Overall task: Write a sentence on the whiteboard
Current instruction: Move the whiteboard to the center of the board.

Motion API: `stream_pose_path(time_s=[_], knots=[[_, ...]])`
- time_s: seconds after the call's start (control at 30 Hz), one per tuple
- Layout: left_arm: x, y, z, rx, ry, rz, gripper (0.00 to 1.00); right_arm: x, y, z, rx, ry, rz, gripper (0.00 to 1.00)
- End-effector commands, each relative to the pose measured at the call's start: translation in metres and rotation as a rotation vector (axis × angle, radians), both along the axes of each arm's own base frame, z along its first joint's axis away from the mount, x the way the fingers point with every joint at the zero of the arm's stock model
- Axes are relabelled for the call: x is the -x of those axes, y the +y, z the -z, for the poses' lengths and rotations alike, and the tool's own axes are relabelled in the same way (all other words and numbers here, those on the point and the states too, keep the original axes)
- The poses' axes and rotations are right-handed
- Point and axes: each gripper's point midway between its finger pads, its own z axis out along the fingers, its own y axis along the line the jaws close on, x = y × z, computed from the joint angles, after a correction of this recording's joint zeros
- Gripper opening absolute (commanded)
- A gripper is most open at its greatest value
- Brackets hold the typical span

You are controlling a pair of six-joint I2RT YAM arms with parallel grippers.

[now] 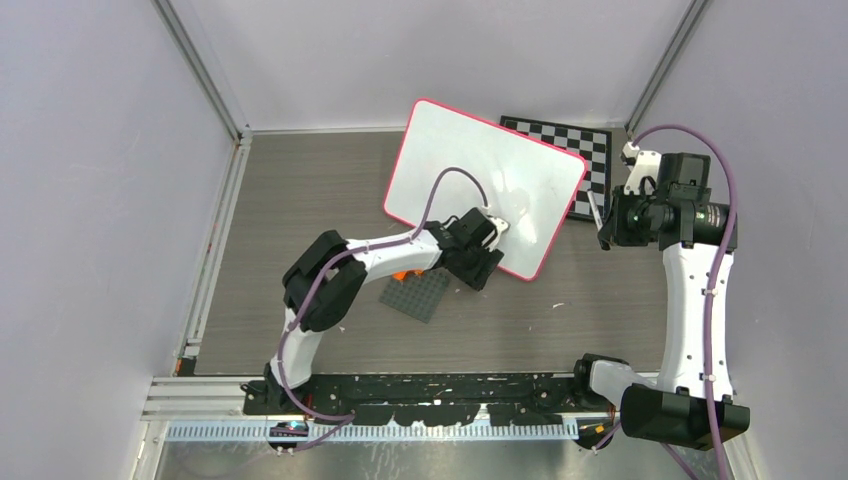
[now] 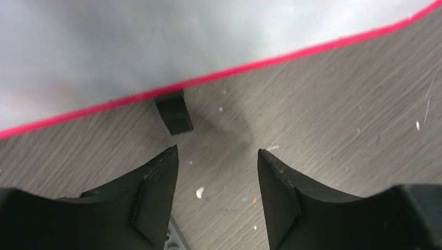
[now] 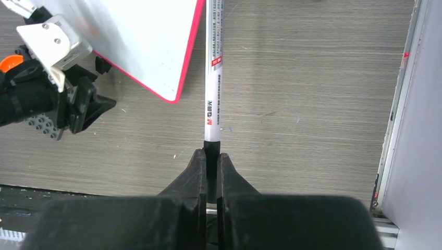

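Observation:
The whiteboard [image 1: 480, 175] lies tilted at the table's back middle, white with a pink-red rim. No written sentence shows on it. My left gripper [image 1: 488, 265] is open and empty at the board's near edge. In the left wrist view its fingertips [image 2: 169, 161] hover over bare table just short of the rim [image 2: 229, 70] and a black foot [image 2: 174, 112]. My right gripper [image 3: 211, 153] is shut on the black end of a white marker [image 3: 212, 78]. The marker points along the board's right edge [image 3: 190, 47], beside it. In the top view this gripper [image 1: 603, 232] is right of the board.
A black-and-white chessboard [image 1: 585, 150] lies partly under the board's far right corner. A dark grey studded plate [image 1: 415, 293] with an orange piece [image 1: 400, 274] lies under my left forearm. Aluminium rails [image 3: 398, 104] and walls bound the table.

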Motion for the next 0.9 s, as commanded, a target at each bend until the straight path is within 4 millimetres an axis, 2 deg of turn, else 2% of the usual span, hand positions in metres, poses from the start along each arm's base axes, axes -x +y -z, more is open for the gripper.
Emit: stream_pose_path(time_s=[0.0,0.13,0.33,0.5,0.73,0.8,0.87], knots=[[0.01,0.0,-0.031,0.081,-0.027,0.066,0.59,0.0,-0.002,-0.017,0.011,-0.052,0.0,0.0],[0.017,0.021,-0.018,0.045,0.034,0.062,0.59,-0.001,-0.003,-0.019,0.015,-0.059,0.006,0.0],[0.014,0.069,0.002,-0.017,0.103,0.009,0.59,-0.001,-0.006,-0.021,0.03,-0.062,0.013,0.0],[-0.013,0.121,0.002,-0.049,0.124,-0.105,0.59,-0.001,-0.007,-0.02,0.031,-0.057,0.012,0.0],[-0.048,0.211,0.002,-0.051,0.142,-0.299,0.57,0.001,-0.011,-0.016,0.047,-0.047,0.008,0.0],[-0.059,0.221,-0.003,-0.037,0.084,-0.295,0.56,0.002,-0.011,-0.014,0.049,-0.043,0.005,0.0],[-0.07,0.218,-0.016,-0.009,0.008,-0.278,0.56,0.001,-0.011,-0.012,0.045,-0.036,0.005,0.0]])
